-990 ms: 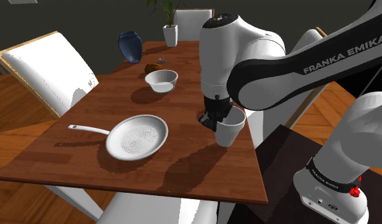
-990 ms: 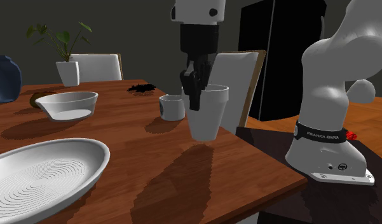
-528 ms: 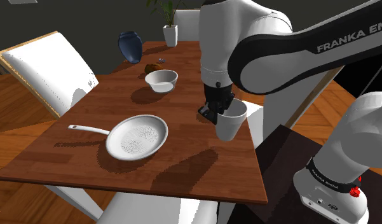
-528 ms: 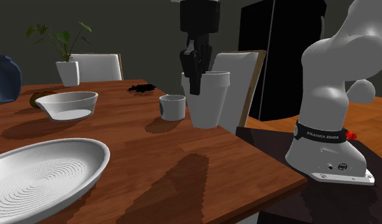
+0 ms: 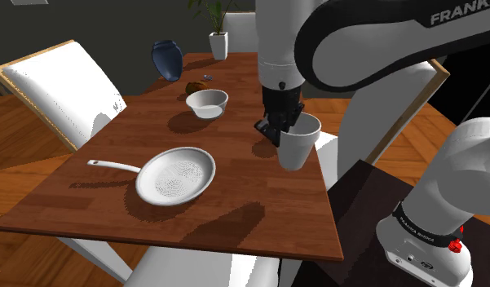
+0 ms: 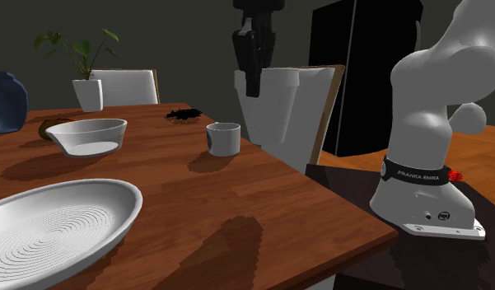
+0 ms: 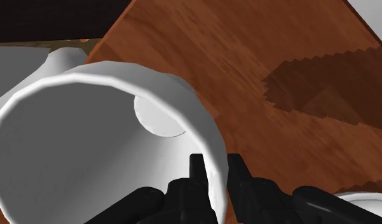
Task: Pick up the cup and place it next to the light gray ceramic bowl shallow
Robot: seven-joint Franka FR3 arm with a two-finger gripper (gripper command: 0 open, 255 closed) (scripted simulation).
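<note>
**Item 1, tapered white cup** [image 5: 298, 143]: Held clear of the counter [image 5: 145, 134], right of centre in the shoulder view, above the counter's right-hand edge. It is carried roughly upright, mouth up, with its shadow cast on the wood below.

**Item 2, gripper** [image 5: 277, 135]: The fingers [image 7: 197, 170] are clamped on the cup's wall at the rim, one inside the mouth and one outside, as seen in the wrist view.

**Item 3, shallow light grey bowl** [image 5: 207, 102]: Set on the counter above centre in the shoulder view, well apart from the cup. Bare wood is seen around it.

**Item 4, sundries on the counter:**
- A white pan with a handle [image 5: 176, 174], at lower centre.
- A small white cup [image 6: 223, 138], at centre of the second exterior view.
- A dark blue vase [image 5: 166, 59] and a potted plant [image 5: 219, 39], at the top.

**Handling note:** The cup is judged stiff, hollow and light. Its wall looks smooth and may be slippery. The material is not shown, so it is best treated as breakable.

The rim pinch is off-centre, so swinging about the fingers is to be expected. A slow carry and a low release are called for. The rim wall is the only place narrow enough to be taken between the fingers.
</note>
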